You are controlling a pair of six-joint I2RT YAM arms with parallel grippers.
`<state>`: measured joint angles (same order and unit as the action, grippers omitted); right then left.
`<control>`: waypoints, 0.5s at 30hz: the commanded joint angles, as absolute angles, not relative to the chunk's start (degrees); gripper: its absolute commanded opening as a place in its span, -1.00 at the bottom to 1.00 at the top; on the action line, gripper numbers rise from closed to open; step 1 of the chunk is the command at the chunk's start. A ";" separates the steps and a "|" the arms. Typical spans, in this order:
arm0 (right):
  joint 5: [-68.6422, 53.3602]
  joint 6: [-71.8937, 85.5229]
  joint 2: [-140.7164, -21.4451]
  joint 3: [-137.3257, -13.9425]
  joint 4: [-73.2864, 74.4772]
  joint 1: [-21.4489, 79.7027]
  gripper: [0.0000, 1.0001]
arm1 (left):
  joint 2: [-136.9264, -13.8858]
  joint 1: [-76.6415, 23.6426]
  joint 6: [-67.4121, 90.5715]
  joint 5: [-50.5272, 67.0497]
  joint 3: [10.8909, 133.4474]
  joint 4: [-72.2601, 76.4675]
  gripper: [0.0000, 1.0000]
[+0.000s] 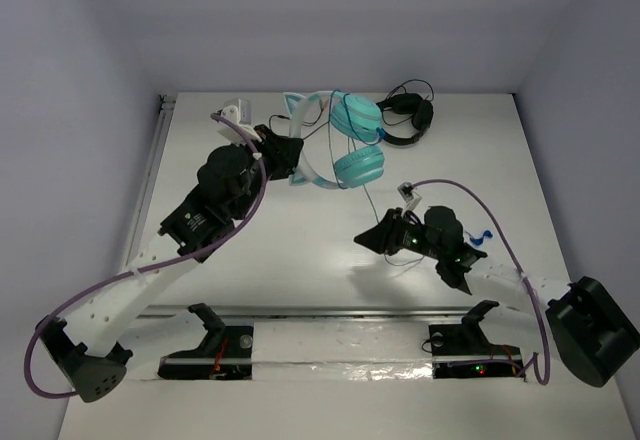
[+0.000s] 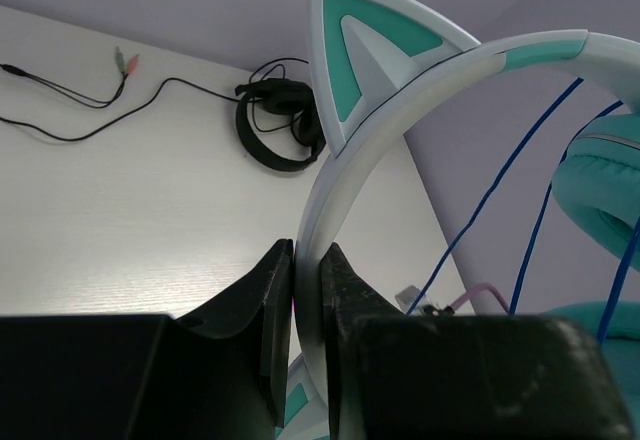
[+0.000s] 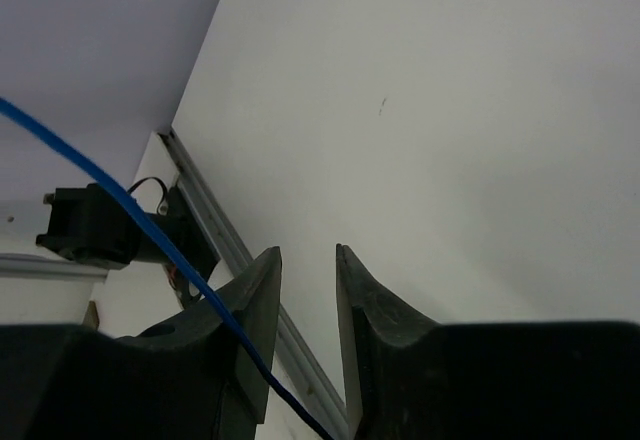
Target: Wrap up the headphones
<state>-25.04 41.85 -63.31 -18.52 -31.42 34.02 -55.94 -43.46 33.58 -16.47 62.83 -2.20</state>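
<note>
The teal headphones (image 1: pixel 357 165) with a pale cat-ear headband (image 2: pixel 400 110) are at the back middle of the table. My left gripper (image 1: pixel 290 157) is shut on the headband and holds it upright; in the left wrist view the band sits pinched between the jaws (image 2: pixel 308 250). The thin dark blue cable (image 2: pixel 490 195) hangs from the ear cups. My right gripper (image 1: pixel 365 238) is open above the table's middle right. Its jaws (image 3: pixel 308 252) hold nothing; the blue cable (image 3: pixel 150 225) lies across the outside of one finger. A blue cable piece (image 1: pixel 483 232) shows behind the right wrist.
Black headphones (image 1: pixel 410 118) lie at the back right, close to the teal ones; they also show in the left wrist view (image 2: pixel 280 125). Their black cable with green and pink plugs (image 2: pixel 90 90) trails across the table. A metal rail (image 1: pixel 340 312) runs along the near edge.
</note>
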 commanded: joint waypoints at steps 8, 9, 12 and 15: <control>-16.97 42.01 -64.51 -20.91 -24.96 47.81 -0.57 | -60.99 -36.83 39.38 -20.39 66.97 7.91 -1.00; -16.88 42.19 -64.95 -21.61 -24.35 50.51 -0.71 | -62.13 -34.74 39.55 -20.13 67.23 8.00 -1.00; -15.74 43.15 -66.18 -22.50 -23.21 55.61 -0.88 | -64.24 -33.49 38.06 -23.10 68.29 8.18 -1.00; -13.81 43.51 -65.74 -24.69 -18.82 59.31 -1.00 | -66.26 -32.96 35.00 -28.99 68.21 7.65 -1.00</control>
<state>-17.23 43.05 -66.19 -21.08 -21.85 56.51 -66.28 -33.28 35.97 -22.81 64.27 0.19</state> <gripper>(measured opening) 0.018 0.098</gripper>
